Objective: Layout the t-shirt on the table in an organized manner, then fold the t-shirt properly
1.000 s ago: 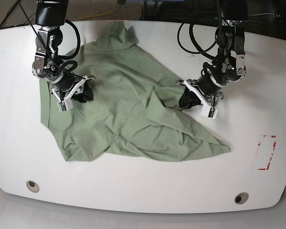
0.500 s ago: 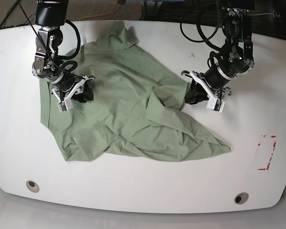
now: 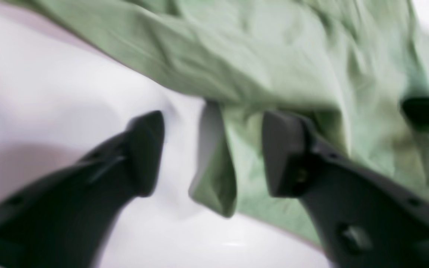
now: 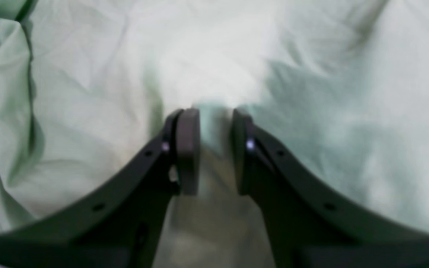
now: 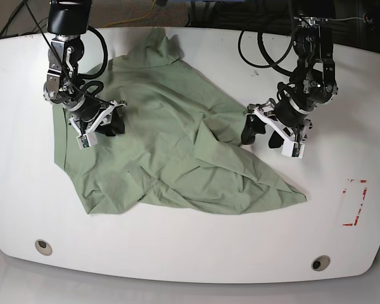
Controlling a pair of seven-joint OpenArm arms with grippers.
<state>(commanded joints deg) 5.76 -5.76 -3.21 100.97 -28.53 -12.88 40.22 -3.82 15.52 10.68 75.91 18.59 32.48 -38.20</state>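
The pale green t-shirt (image 5: pixel 171 145) lies crumpled and skewed on the white table (image 5: pixel 177 253). My right gripper (image 5: pixel 101 132) presses on the shirt's left part. In the right wrist view this gripper (image 4: pixel 216 149) is slightly open on the t-shirt (image 4: pixel 311 93). My left gripper (image 5: pixel 266 140) hovers at the shirt's right edge. In the blurred left wrist view it (image 3: pixel 212 149) is open, and a hanging flap of the t-shirt (image 3: pixel 218 178) sits between the fingers (image 3: pixel 285 160) without being clamped.
Two round grey grommets (image 5: pixel 43 246) (image 5: pixel 320 262) sit near the table's front edge. A red tape mark (image 5: pixel 354 202) is at the right. Black cables (image 5: pixel 259 44) loop behind the left arm at the table's back edge.
The left gripper has shifted a little to the right at the shirt's edge, turned, and spread its fingers. The right gripper and the shirt have stayed in place.
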